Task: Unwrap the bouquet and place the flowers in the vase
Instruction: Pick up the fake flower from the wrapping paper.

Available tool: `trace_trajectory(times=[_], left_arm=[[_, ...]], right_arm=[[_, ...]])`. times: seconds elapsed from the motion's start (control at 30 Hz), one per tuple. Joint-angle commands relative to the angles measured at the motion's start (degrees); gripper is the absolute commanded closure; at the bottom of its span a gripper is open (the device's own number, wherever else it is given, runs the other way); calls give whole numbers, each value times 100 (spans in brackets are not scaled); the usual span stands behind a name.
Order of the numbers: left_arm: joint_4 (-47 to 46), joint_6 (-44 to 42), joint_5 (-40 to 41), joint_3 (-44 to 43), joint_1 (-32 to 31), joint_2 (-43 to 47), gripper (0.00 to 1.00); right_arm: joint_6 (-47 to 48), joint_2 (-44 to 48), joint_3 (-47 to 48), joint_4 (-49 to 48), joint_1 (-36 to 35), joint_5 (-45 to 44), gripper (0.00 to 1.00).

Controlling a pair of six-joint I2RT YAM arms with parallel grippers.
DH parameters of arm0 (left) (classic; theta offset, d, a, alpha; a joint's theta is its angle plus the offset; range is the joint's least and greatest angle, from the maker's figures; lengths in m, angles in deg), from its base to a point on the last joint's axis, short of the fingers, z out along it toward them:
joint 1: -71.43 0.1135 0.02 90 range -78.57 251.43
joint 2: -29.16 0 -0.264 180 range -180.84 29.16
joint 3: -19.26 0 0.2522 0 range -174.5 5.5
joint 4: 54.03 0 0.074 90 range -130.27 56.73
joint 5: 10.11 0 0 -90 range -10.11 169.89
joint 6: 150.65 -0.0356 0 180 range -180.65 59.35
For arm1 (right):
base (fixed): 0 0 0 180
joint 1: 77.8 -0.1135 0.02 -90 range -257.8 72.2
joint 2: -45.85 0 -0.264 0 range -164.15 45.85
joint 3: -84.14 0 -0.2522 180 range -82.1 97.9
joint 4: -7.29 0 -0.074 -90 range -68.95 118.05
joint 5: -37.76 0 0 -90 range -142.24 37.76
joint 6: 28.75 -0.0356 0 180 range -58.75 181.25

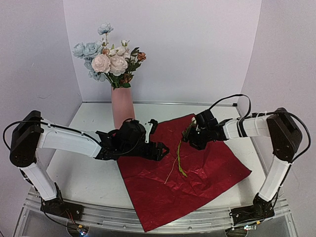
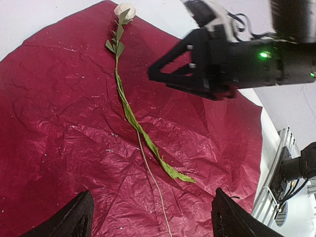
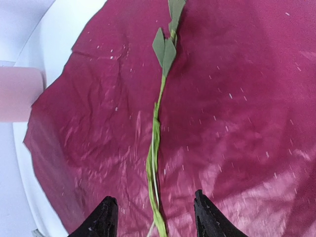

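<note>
Red wrapping paper (image 1: 197, 182) lies flat, lower centre. One flower stem (image 1: 178, 159) rests on it, its head toward the right gripper (image 1: 190, 136), which straddles the stem with jaws apart, nothing clamped. Left gripper (image 1: 160, 149), centre, jaws apart, empty. Recommend closing squarely on bare stem below the leaves, then lifting upright. Vase (image 1: 122, 106), upper left, holds the other flowers (image 1: 109, 61).

Pale lilac walls (image 1: 197, 49), white table (image 1: 84, 173), soft light

I find nothing I can read here. No lettering, label, brand, number or sign shows on anything in front of me.
</note>
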Motion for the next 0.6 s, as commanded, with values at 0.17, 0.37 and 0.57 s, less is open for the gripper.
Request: trace_trajectory(times=[0.17,0.37,0.57], left_arm=[[89,-254,372,5,-20,286,17],[257,-420,768,-3,-22,447,17],[375,-529,926,-71,-22,455,16]], right_arm=[[223,-1320,1517,802,50,-848,53],[217,-1847,2247,1395,48,-1704,56],[288,-2315,2915,1915,48,-2147,57]])
